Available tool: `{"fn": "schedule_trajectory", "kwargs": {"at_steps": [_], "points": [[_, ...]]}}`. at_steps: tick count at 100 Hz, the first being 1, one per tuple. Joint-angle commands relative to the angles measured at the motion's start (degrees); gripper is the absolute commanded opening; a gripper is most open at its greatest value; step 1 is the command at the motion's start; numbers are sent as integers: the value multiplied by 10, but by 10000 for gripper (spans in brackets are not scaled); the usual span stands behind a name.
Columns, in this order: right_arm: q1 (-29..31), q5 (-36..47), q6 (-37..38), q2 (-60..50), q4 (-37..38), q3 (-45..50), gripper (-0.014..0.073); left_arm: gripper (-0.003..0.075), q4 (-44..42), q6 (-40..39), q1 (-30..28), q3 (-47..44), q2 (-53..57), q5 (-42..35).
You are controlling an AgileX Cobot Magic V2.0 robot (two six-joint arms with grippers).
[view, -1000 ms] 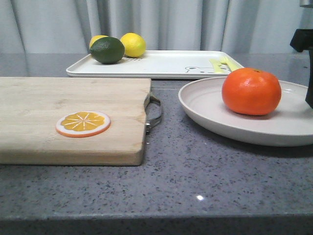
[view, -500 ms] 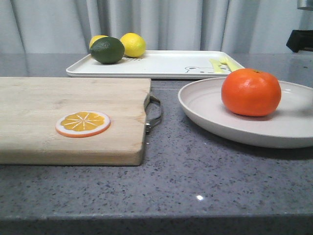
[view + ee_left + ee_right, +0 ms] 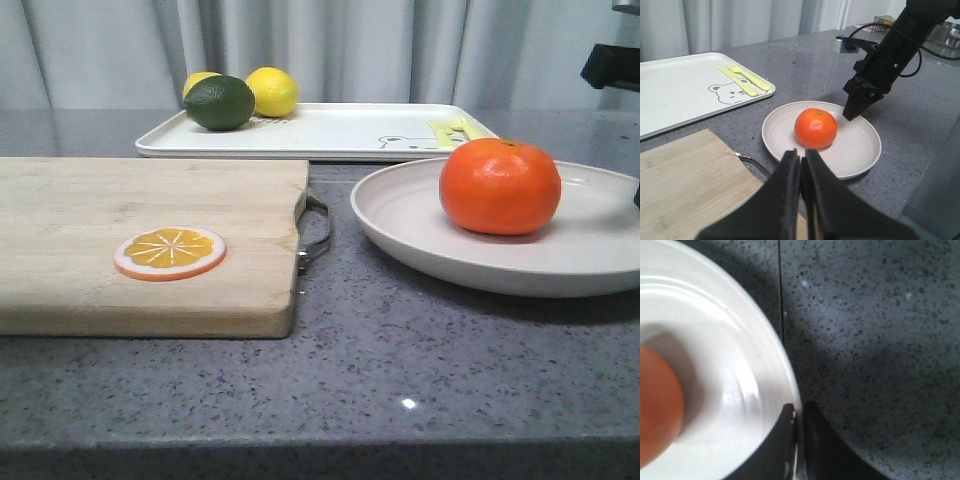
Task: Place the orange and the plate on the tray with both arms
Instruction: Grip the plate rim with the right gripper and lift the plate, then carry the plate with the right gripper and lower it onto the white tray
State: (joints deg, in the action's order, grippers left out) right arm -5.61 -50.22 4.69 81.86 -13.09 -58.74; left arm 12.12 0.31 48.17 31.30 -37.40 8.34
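Now the right gripper pinches the rim of the plate between its narrow jaws, and the orange sits on that plate. The left gripper hangs closed and empty. Lift level and slowly toward the tray, so the fruit should not roll.

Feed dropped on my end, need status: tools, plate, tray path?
Right tool shut on plate rim. Left tool shut, empty, hovering near the plate. Orange sits on plate. Tray behind, right half bare; lime and lemons at left end.

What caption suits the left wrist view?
Right gripper pinches the plate rim, orange aboard, beside the tray.
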Motion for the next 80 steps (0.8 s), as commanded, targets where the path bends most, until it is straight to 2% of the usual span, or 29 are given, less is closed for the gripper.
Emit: {"fn": "schedule_trajectory", "kwargs": {"at_steps": [1,16,24,48,80], "points": [[21,7,-26,-35,-28,-15,-66,-20,4,2,-2,16,1,-41],[47,-19,-82,-42,-103,-34,-66,-20,4,2,-2,16,1,-41],[49,-23,-97,-42,-120,-55,-66,-20,4,2,-2,16,1,-41],[49,-48,-97,-13,-127,-162,-66,-20,4,2,-2,16,1,-41],[34,-99,-97,111,-127,-364,-66,-20,4,2,-2,16,1,-41]]}}
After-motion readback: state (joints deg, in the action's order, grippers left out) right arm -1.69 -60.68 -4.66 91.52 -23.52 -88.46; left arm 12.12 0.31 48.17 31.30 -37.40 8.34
